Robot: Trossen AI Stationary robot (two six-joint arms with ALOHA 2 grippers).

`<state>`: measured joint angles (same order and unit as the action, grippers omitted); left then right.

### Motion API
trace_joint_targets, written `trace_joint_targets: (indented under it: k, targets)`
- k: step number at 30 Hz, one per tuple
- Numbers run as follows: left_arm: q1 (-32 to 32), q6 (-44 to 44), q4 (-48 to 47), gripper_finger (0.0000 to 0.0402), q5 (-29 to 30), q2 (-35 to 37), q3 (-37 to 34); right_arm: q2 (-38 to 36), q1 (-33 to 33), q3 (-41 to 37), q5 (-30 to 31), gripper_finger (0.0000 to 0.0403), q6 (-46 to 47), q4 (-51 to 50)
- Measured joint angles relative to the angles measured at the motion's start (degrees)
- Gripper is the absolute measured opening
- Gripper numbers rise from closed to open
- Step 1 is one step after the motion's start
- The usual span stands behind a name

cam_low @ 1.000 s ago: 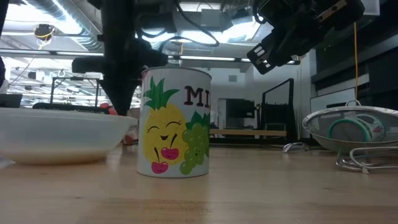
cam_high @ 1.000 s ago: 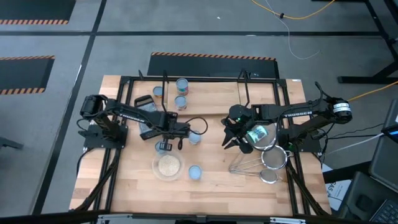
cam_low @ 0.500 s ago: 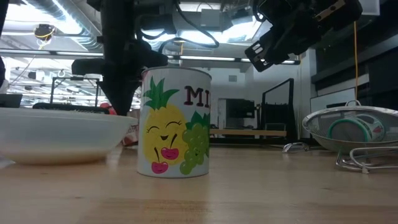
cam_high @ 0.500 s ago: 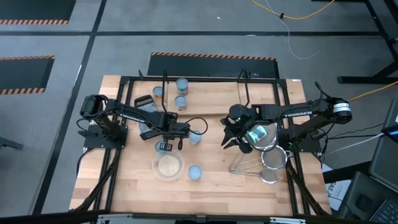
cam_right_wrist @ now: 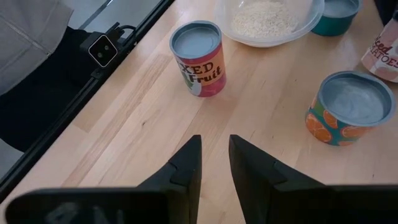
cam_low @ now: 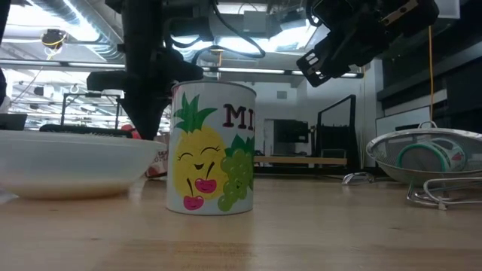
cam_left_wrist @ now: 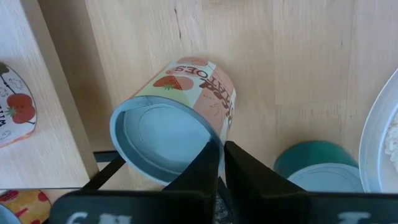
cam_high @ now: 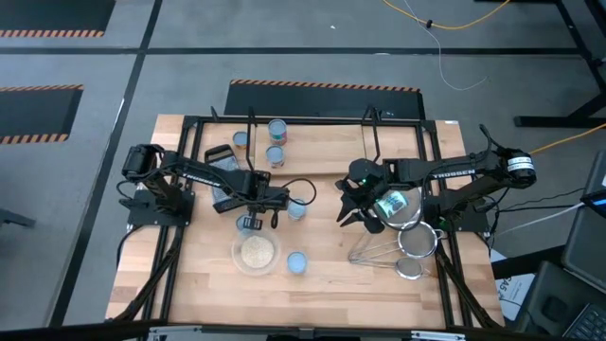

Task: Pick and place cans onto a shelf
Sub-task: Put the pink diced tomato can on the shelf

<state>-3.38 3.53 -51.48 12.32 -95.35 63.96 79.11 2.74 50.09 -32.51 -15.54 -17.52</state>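
Note:
My left gripper is shut, its tips over the rim of a tomato-label can standing on the table beside the shelf. Two cans stand on the shelf board, a third beside it. My right gripper is narrowly open and empty, raised above the table. In front of it stand a mixed-fruit can and an orange-label can. The mixed-fruit can also shows in the low view. A teal can stands by the bowl. My left gripper's shut fingertips come from above and stand at the tomato can's top rim on its near side. I cannot tell whether they touch it. The can stands on the table.
A clear bowl of pale grains sits near the front, with a can beside it. Wire strainers lie at the right, one holding a green-label can. The shelf's black wire frame runs close to the tomato can.

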Motion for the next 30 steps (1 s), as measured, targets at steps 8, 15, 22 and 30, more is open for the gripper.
trace_joint_targets:
  k: [8, 15, 22, 30]
  targets:
    - [0.0, 0.0, 0.0, 0.003, 0.0, 0.0, 0.0, 0.0, 0.0, 0.0, 0.0, 0.0086, 0.0, 0.0]
    - [0.0, -0.1, 0.0, 0.006, 0.0, 0.0, 0.0, 0.0, 0.0, 0.0, 0.0, 0.0086, 0.0, 0.0]
    - [0.0, -0.4, 1.6, 0.0075, 0.0, 0.0, 0.0, 0.0, 0.0, 0.0, 0.0, 0.0086, 0.0, 0.0]
    - [0.0, -1.8, 1.7, 0.0072, 0.5, 0.0, 0.0, 0.0, 0.0, 0.0, 0.0, 0.0086, 0.0, 0.0]
